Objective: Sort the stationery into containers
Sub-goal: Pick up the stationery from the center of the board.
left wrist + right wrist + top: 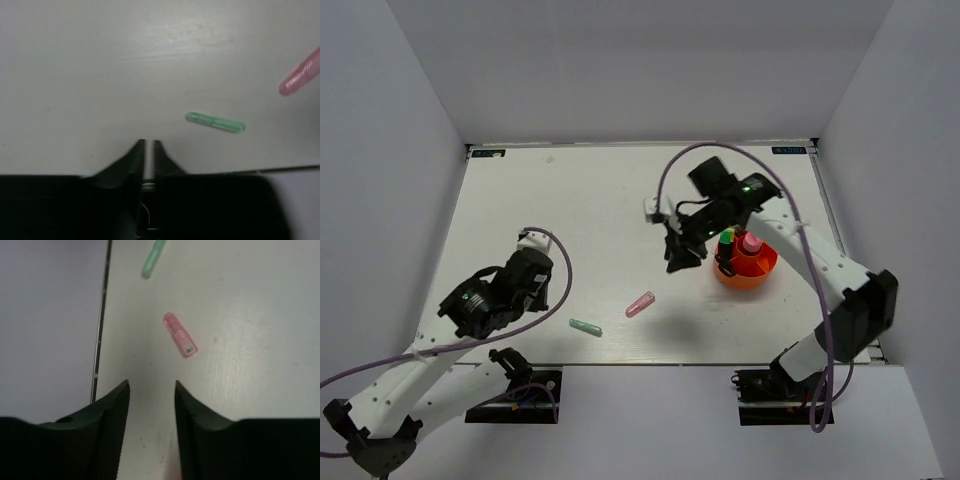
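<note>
Right tool (151,387): its two black fingers are spread with bare worktop showing between them, pinching nothing. In the top view it hangs just left of the bowl.
Short translucent pink plastic stick (180,335): lies flat on the white worktop (570,200), a little ahead of the right tool's fingertips. In the top view its long axis runs diagonally, with the far end to the right and the near end to the left. It sits left of the bowl and nearer the front edge.
Bright orange round plastic bowl (745,280): stands on the right side of the worktop. Items stand upright inside it, including a green-capped marker (726,238), a pink-capped white bottle (751,243) and some dark pieces (too small to tell apart).
Left tool (148,145): its fingers are pressed almost together with only a thin slit between the tips and nothing in it. It is over the near left part of the worktop.
Slim translucent teal plastic stick (215,122): lies flat, ahead and to the right of the left tool and apart from it. In the top view its long axis runs nearly left to right, with the right end slightly nearer the front edge. It is near the pink stick, not touching it, and is the closer of the two to the front edge.
</note>
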Controlling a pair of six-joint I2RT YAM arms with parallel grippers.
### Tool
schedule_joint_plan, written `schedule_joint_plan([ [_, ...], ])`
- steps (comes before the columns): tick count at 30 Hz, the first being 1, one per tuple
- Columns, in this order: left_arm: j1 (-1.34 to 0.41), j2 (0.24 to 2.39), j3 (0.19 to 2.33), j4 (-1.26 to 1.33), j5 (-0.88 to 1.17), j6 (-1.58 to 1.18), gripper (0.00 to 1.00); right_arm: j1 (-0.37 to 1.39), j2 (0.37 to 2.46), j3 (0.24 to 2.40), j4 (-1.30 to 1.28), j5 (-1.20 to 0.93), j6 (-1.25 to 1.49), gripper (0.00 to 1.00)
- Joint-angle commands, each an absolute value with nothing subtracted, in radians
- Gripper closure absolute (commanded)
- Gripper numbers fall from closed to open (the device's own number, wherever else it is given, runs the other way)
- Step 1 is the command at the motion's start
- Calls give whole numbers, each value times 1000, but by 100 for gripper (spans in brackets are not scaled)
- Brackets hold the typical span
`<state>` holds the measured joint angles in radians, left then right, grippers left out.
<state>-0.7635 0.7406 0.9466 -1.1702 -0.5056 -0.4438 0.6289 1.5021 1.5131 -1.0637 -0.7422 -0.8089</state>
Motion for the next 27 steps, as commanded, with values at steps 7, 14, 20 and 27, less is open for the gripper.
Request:
schedule_joint_plan([
  [7, -558, 741, 793, -1004, 60, -278, 27, 902, 1591, 1271, -973, -459, -1110, 43],
  [14, -557, 791, 684, -878, 110, -282, 10, 931, 1661, 1177, -700, -361, -1161, 42],
  [20, -558, 759, 672, -858, 48, -287, 9, 937, 1750, 1259, -597, -302, -1057, 38],
  [27, -517, 695, 655, -873, -98, -322, 8, 943, 1856, 1334, -623, -298, -1058, 39],
])
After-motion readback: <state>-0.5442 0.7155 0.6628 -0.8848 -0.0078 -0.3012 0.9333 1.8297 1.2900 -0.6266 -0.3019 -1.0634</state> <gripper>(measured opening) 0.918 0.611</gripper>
